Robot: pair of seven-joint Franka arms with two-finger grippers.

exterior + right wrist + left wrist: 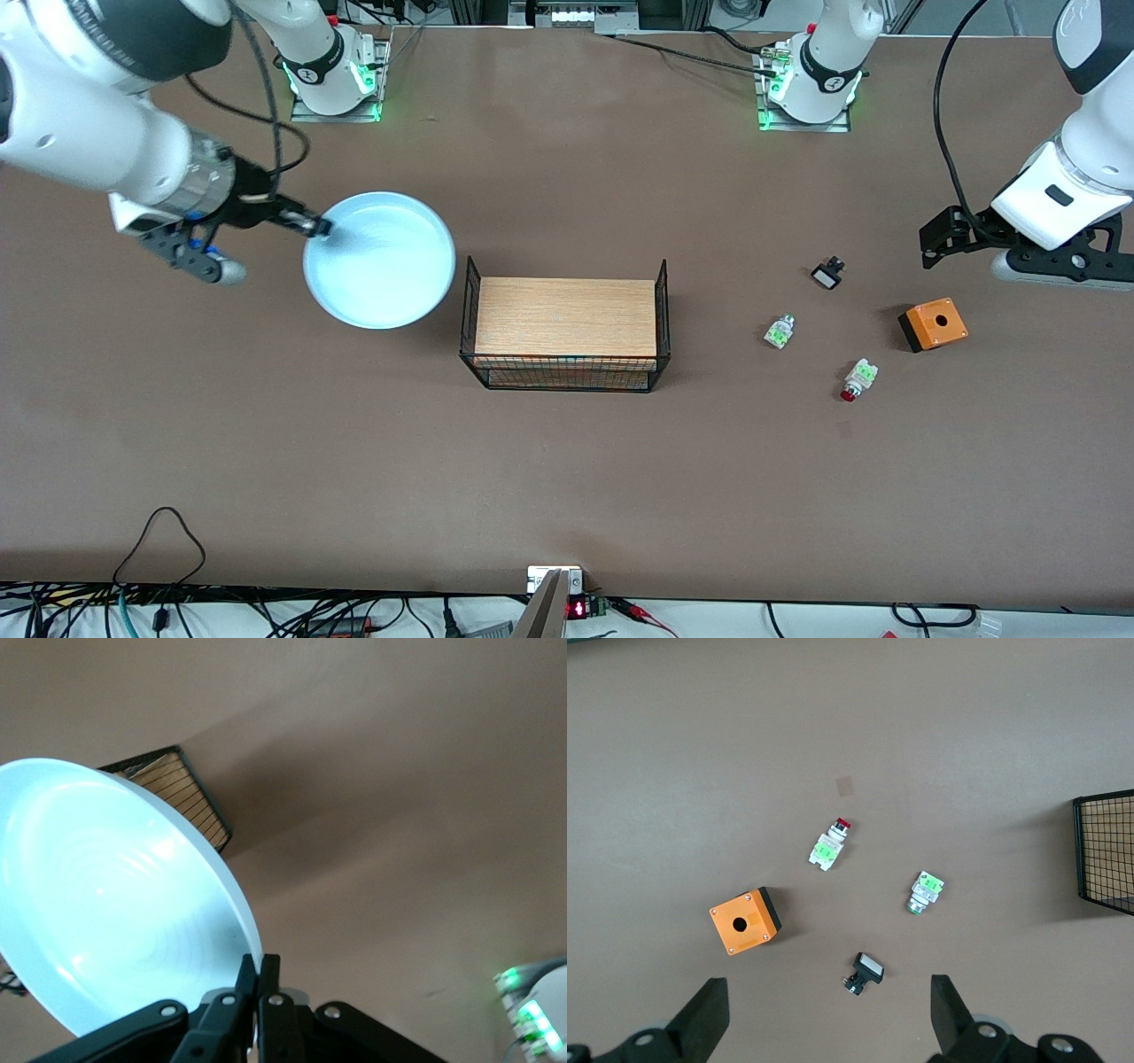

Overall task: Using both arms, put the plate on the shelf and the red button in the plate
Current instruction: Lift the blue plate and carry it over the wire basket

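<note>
Pale blue round plate [379,260] is gripped by its rim in the clamped right gripper [321,228], above the table beside a wire basket [564,330]. The left gripper [952,235] (jaws spread, empty) hangs above the table near the tiny red-capped button [857,379] lying there.
</note>
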